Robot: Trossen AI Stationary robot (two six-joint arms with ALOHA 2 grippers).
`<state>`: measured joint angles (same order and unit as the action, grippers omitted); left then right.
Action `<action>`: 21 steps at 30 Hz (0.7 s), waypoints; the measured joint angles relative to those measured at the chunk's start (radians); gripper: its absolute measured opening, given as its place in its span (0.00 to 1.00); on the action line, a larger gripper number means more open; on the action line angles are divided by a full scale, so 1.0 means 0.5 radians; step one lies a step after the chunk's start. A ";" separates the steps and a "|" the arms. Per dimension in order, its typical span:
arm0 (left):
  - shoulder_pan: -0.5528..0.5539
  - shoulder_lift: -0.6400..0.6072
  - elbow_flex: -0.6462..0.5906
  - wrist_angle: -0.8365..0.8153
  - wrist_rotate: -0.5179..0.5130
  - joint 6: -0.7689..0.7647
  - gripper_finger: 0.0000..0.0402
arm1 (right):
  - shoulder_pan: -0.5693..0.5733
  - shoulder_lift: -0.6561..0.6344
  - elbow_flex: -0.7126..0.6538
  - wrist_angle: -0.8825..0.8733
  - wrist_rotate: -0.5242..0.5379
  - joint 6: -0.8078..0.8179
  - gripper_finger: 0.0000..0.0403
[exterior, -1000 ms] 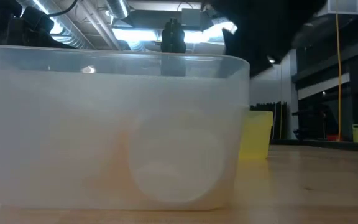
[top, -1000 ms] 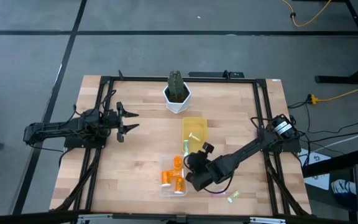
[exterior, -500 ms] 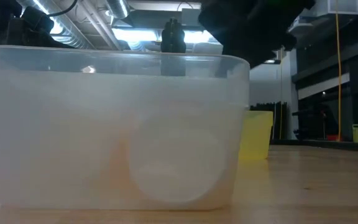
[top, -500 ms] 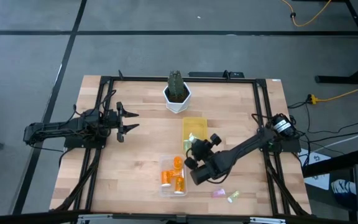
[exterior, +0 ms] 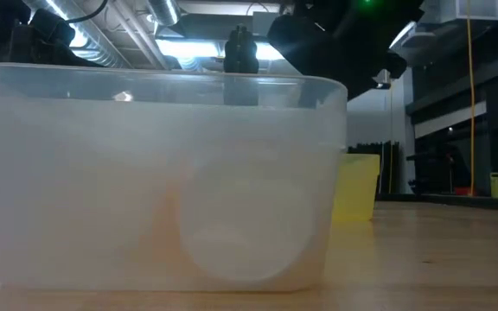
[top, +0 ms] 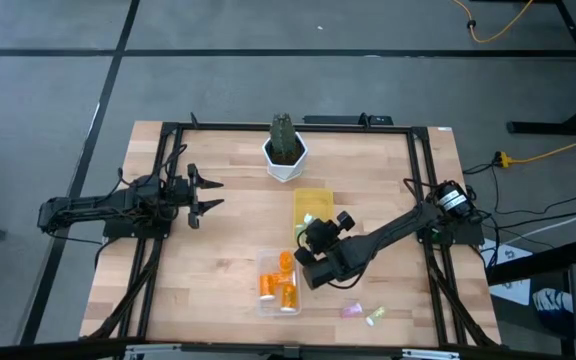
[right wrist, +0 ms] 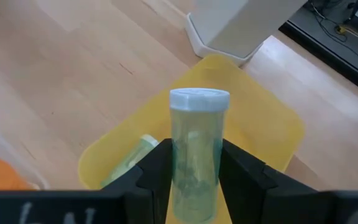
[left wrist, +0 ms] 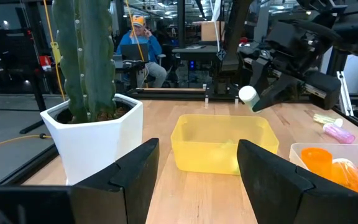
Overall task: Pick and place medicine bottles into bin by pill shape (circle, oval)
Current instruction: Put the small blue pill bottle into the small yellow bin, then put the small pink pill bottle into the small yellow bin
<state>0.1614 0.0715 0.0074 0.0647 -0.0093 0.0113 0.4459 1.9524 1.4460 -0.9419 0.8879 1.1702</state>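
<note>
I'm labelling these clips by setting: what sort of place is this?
Probably a robotics lab or workshop. A wooden table in a black frame stands on a bare grey floor, cables trail across it, and the left wrist view shows a person seated at a desk among equipment racks.

Wooden table [top: 218,260] carries plant pot [top: 285,158], yellow bin [top: 313,203], clear bin [top: 277,283], two vials [top: 363,314].
</note>
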 joint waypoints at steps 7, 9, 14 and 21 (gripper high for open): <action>0.000 0.001 0.000 0.000 0.000 0.000 0.53 | -0.031 0.000 -0.001 0.016 -0.055 0.007 0.38; 0.000 0.000 0.000 0.000 -0.001 0.000 0.53 | -0.040 0.000 -0.001 0.016 -0.053 0.006 0.42; 0.000 0.001 0.001 0.000 -0.001 0.000 0.53 | -0.052 0.000 -0.001 0.013 -0.108 0.004 0.48; 0.000 0.000 0.000 0.000 -0.001 -0.001 0.53 | -0.051 -0.003 0.007 -0.028 -0.318 0.007 0.47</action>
<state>0.1612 0.0715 0.0075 0.0647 -0.0097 0.0109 0.4206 1.9511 1.4495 -0.9558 0.7292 1.1736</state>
